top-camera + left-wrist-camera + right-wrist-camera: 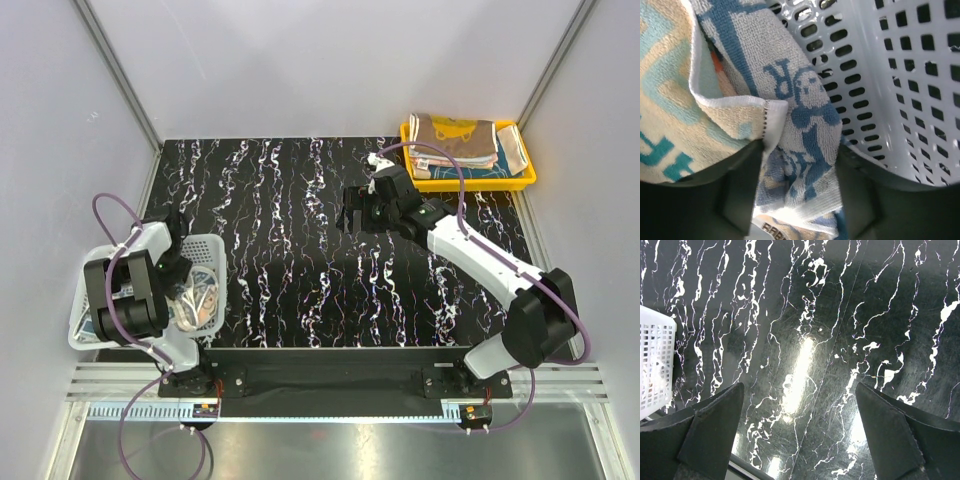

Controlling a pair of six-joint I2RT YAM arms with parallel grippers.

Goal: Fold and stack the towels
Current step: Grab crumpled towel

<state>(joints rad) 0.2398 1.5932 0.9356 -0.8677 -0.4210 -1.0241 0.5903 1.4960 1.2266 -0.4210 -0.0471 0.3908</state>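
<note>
In the left wrist view a white towel with blue figures (pixel 805 110) hangs bunched between the fingers of my left gripper (pixel 799 148). The jaws stand wide on either side of it, down inside the white mesh basket (pixel 900 75). A beige towel with teal lettering (pixel 670 100) lies against it on the left. From above, the left gripper (pixel 185 268) dips into the basket (pixel 210 240) over crumpled towels (pixel 200 300). Folded towels (pixel 455 140) are stacked in the yellow tray (pixel 522 180). My right gripper (pixel 352 212) hovers open and empty over the black marbled table (pixel 805 315).
The basket sits at the table's left near edge and shows at the left border of the right wrist view (pixel 655 365). The yellow tray stands at the far right corner. Grey walls close in the table (pixel 300 270) on three sides.
</note>
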